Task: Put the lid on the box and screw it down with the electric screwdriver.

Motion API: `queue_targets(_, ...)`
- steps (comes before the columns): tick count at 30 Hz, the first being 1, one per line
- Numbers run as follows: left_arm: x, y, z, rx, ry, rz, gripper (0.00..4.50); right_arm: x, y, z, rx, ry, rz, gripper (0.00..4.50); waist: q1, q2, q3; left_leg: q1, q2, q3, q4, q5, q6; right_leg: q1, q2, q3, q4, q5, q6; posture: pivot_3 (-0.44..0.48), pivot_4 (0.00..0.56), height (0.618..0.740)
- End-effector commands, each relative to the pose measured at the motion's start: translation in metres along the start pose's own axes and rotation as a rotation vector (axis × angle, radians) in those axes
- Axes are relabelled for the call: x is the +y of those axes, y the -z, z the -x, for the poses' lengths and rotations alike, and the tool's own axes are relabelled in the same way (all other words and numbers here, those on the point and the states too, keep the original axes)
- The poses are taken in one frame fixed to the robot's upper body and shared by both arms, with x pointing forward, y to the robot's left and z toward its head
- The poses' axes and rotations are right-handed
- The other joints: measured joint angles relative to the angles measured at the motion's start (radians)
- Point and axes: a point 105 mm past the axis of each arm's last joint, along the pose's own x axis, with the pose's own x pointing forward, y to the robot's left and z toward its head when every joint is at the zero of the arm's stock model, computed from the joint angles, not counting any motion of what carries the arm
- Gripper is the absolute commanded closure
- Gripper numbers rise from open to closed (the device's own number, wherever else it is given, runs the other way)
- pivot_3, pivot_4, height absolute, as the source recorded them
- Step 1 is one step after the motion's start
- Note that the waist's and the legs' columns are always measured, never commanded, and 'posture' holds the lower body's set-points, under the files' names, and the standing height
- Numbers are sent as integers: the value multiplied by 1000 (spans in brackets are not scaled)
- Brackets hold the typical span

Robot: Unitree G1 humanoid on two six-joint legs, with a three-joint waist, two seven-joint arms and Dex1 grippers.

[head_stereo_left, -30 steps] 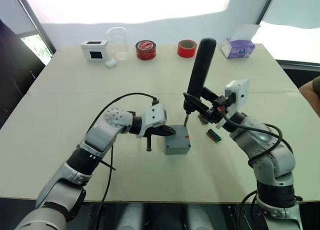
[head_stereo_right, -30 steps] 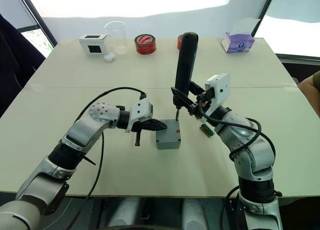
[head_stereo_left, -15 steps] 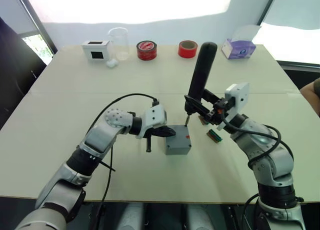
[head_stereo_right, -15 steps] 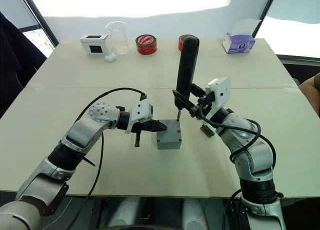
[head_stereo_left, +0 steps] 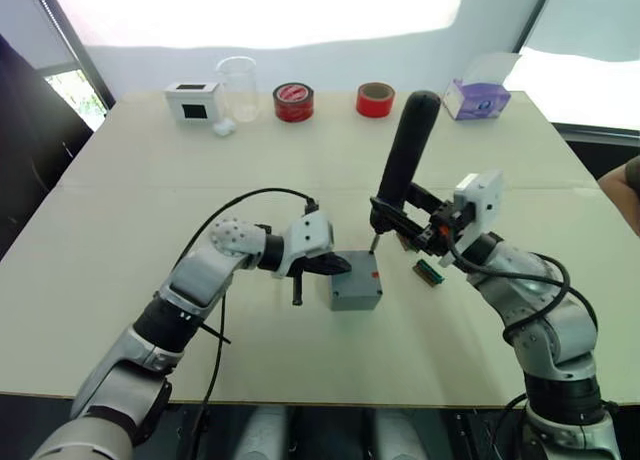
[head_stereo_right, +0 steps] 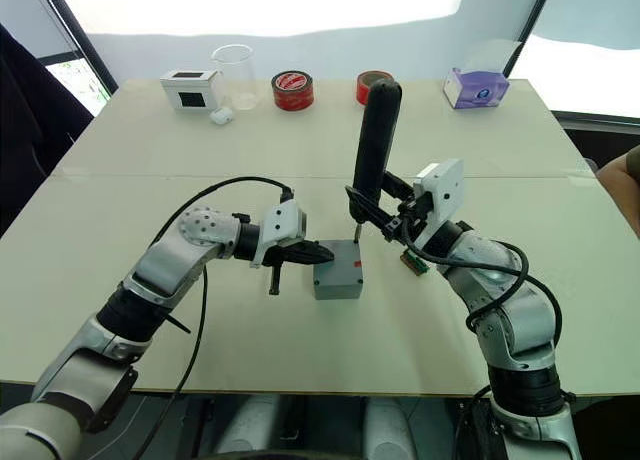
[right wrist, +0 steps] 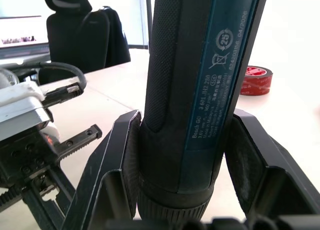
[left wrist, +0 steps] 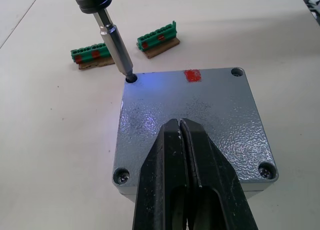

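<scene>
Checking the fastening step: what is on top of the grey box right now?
The lid covers the box, with the left claw shut and pressing on it. The screwdriver bit sits in one corner hole. The box's inside is hidden.

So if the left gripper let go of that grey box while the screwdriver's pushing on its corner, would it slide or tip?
The box would probably slide or twist: the bit of the electric screwdriver presses one corner hole, off-centre, on a smooth table. Tipping seems unlikely; it sits low and flat. The left gripper, fingers shut, rests on the lid.
</scene>
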Motion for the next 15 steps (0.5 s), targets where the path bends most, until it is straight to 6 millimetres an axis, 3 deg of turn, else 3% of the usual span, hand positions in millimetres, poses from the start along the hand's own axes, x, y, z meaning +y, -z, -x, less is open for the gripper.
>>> queue_targets(1,-5,13,-2,37,11,38,4500,9,44,3,170,-6,-60,2650,0,-2,-2,3,1,0,-1,0,0,3,0,0,-1,0,0,0,150,740)
queue_targets(5,-7,22,-3,61,15,50,4500,7,57,3,215,25,-68,2650,0,-10,-11,14,2,0,-4,-3,3,14,0,-1,-4,-2,-2,0,150,740)
queue_targets(15,-8,22,-2,62,8,46,4500,16,63,5,208,10,-100,2650,0,-13,-25,15,3,0,-5,-4,4,14,0,-1,-4,-4,-4,0,150,740)
